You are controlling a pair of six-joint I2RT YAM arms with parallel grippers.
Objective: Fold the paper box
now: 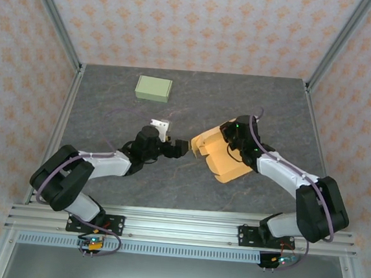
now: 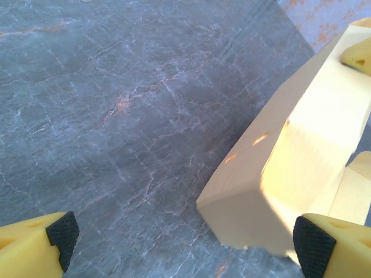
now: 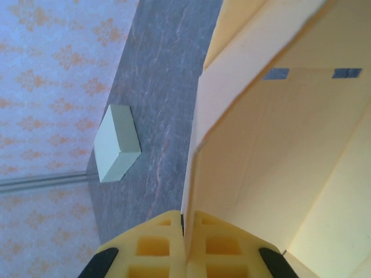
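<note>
The paper box (image 1: 221, 156) looks light and floppy — easily creased. The right gripper (image 3: 185, 229) pinches one wall's edge; the left gripper (image 2: 186, 237), spread wide, probably best takes a flap near its fold.

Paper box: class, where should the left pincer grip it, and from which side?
The paper box, probably by its raised wall, from the left arm's side: that thin panel faces the open left pincer; the right pincer pinches another wall.
</note>
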